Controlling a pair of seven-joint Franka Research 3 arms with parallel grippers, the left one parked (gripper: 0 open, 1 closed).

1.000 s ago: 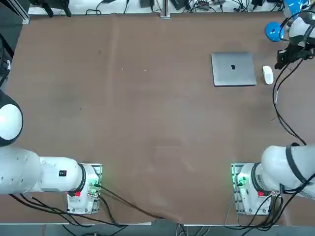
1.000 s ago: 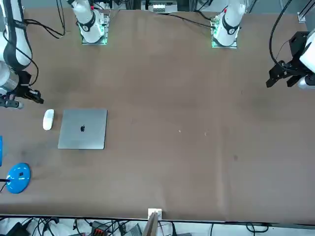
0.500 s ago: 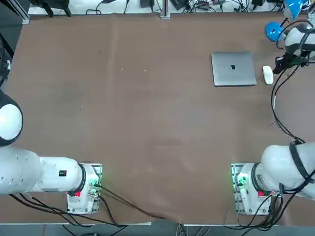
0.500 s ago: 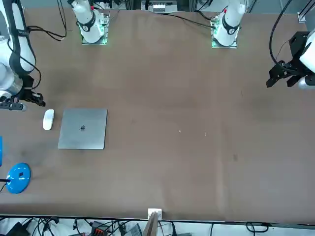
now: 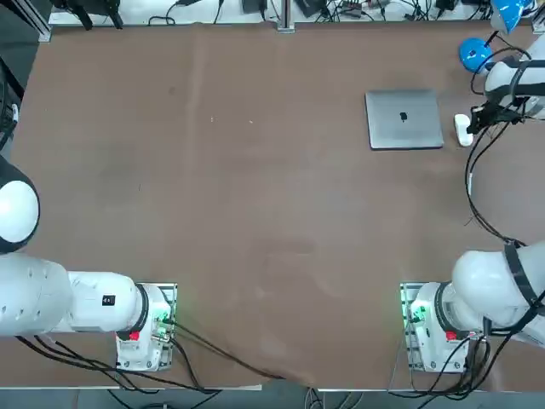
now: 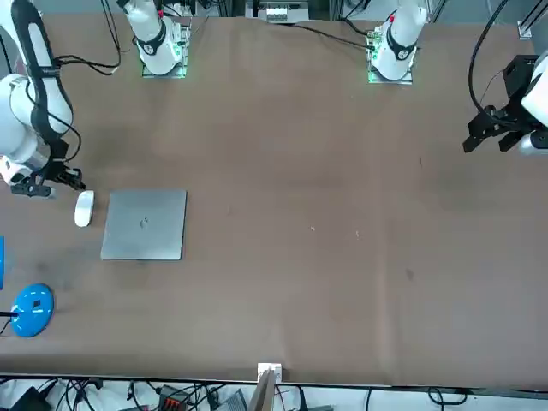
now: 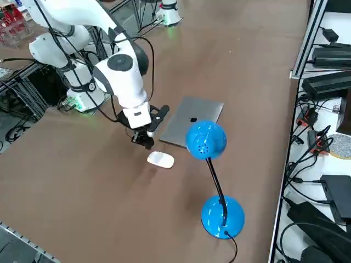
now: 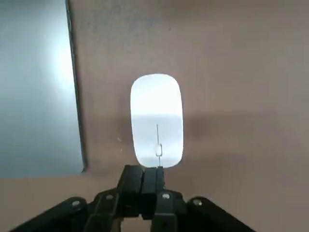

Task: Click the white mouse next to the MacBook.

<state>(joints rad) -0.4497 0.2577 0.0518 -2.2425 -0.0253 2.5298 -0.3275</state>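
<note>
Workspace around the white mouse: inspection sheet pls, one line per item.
Surface: brown tabletop, small specks and marks.
White mouse: flat on the table, beside the MacBook, not touching it.
MacBook: lid closed, logo up.
Clutter: blue desk lamp, on the side of the mouse away from the arms' bases.
Right gripper: shut, holding nothing, at the mouse's near end; above it, not touching.
Cables: black cables run along the right arm; more lie around its base.
Surroundings: black devices and wiring on a white surface beyond the table edge.
People: nothing seen.
</note>
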